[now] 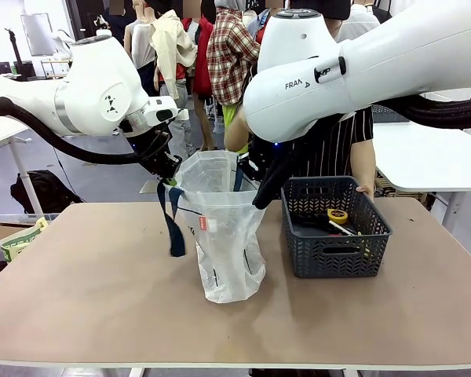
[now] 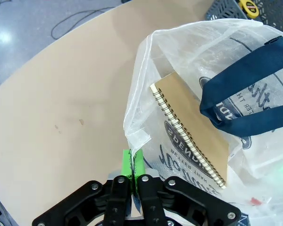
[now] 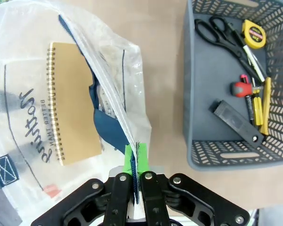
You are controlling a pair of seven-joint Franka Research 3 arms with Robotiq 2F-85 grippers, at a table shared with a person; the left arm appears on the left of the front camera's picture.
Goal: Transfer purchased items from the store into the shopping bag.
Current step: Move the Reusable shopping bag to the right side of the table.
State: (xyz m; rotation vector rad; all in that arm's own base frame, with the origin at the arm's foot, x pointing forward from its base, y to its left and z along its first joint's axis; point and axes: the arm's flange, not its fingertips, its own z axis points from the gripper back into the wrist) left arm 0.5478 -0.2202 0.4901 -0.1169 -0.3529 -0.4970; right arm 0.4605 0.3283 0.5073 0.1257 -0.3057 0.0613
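The shopping bag (image 1: 228, 236) stands upright mid-table, mouth held wide. My left gripper (image 1: 166, 174) (image 2: 132, 160) is shut on its left rim, and my right gripper (image 1: 261, 200) (image 3: 134, 154) is shut on its right rim. Inside the bag (image 2: 179, 56) (image 3: 33, 52) lies a tan spiral notebook (image 2: 193, 127) (image 3: 73, 101), beside a navy handle (image 2: 247, 89). The basket (image 1: 334, 236) (image 3: 240, 153) sits right of the bag. It holds the purchased items: black scissors (image 3: 221, 33), a yellow tape measure (image 3: 253, 34) (image 1: 337, 214), a thin white stick (image 3: 254, 59), a red-handled tool (image 3: 240, 88) and a black bar (image 3: 236, 121).
A person in a striped shirt stands behind the basket, with one hand (image 1: 366, 187) at its far rim. A second navy handle (image 1: 173, 224) hangs down the bag's left side. A cardboard box (image 1: 16, 236) sits off the table's left edge. Bare tabletop (image 1: 86, 290) lies in front.
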